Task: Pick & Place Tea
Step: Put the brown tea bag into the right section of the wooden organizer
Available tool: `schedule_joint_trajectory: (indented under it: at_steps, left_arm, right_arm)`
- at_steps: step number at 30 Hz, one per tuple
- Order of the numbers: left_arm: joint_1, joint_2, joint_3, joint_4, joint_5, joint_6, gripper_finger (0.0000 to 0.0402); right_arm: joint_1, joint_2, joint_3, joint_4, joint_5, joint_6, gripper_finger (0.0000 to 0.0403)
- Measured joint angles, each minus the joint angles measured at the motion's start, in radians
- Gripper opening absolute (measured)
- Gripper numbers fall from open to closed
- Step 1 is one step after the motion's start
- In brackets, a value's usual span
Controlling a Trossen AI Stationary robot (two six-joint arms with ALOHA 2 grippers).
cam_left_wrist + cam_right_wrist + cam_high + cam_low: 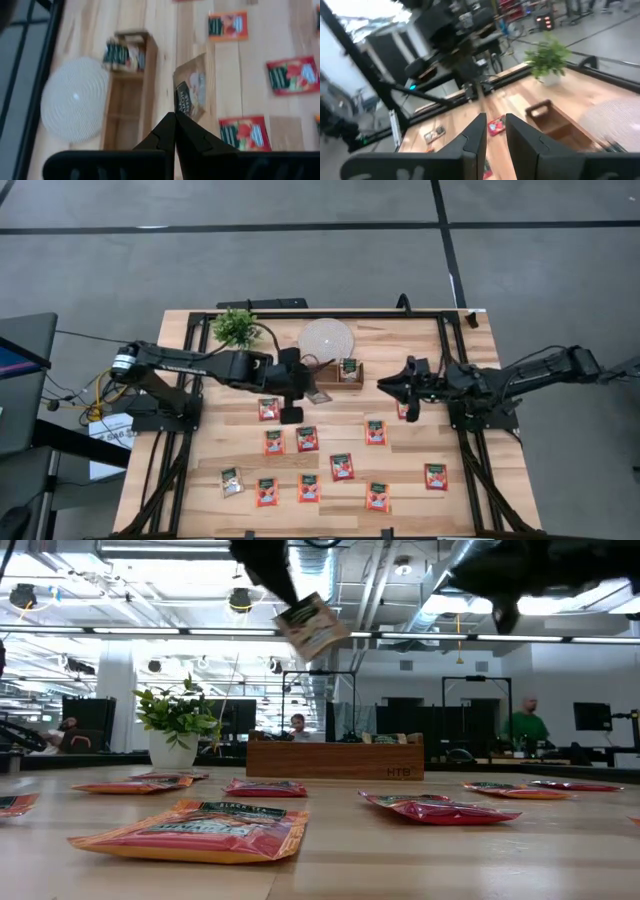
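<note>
My left gripper (300, 392) hangs over the table's middle, just near of the wooden tray (322, 370), shut on a pale beige tea sachet (194, 90) with a dark green label. In the low view that sachet (312, 626) shows high above the table. One more sachet (348, 368) stands in the tray's right compartment. Several red-orange sachets, such as (307, 439), and a beige one (232, 480) lie flat on the table's near half. My right gripper (384, 383) hovers right of the tray, pointing left, its fingers (475, 135) a narrow gap apart with nothing between them. My left gripper pinches the beige sachet between its two fingertips, at the edge of its dark-label end (181, 109). The fingers slant down from the table's left. The sachet sticks out beyond the fingertips, tilted and lifted clear of the table.
A round white disc (326, 338) lies behind the tray, and a small potted plant (236, 327) stands at the far left. A black frame rail (445, 370) runs along the table's right side. People sit and stand in the room behind the table.
</note>
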State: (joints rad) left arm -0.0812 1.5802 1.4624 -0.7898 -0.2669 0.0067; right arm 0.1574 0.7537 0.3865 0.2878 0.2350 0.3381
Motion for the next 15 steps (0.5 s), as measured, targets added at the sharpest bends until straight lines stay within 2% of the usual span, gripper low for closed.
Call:
schedule_joint_trajectory:
  at_steps: [8, 15]
  left_arm:
    - [0.023, 0.010, 0.017, 0.061, 0.004, 0.031, 0.0000]
    - [0.023, 0.010, 0.017, 0.063, 0.000, 0.031, 0.0000]
  right_arm:
    - [0.000, 0.216, 0.198, -0.003, -0.035, -0.169, 0.0066]
    - [-0.003, 0.368, 0.340, -0.087, -0.034, -0.193, 0.0066]
